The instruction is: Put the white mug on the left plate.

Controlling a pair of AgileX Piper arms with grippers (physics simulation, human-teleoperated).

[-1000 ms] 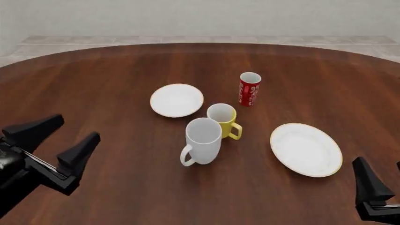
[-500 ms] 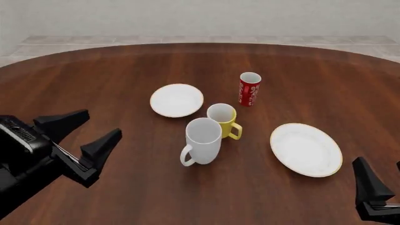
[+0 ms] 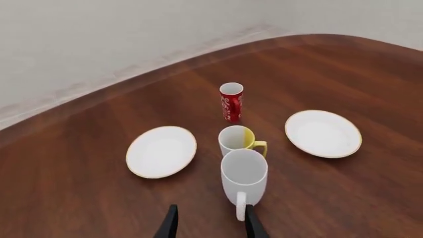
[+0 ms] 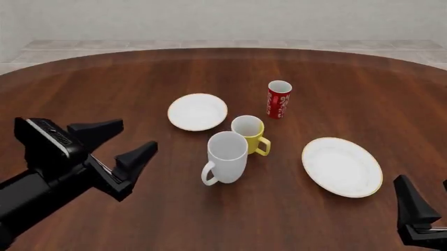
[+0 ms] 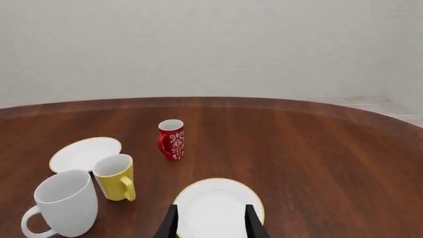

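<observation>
Left tool (image 4: pixel 120 148) agape, hovering low (empty); right tool (image 4: pixel 417 214) parted.

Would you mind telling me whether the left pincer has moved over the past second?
Yes. In the front view the left pincer has advanced forward and rightward toward the white mug, which stands where it did.

Round dark wooden table (image 4: pixel 140 73), plain pale wall (image 4: pixel 223 21), seemingly tiled floor (image 4: pixel 84 46).

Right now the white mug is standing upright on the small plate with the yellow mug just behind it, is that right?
Not quite. The white mug stands upright on the bare table, apart from the small plate, as the front view shows. The yellow mug is just behind it.
</observation>
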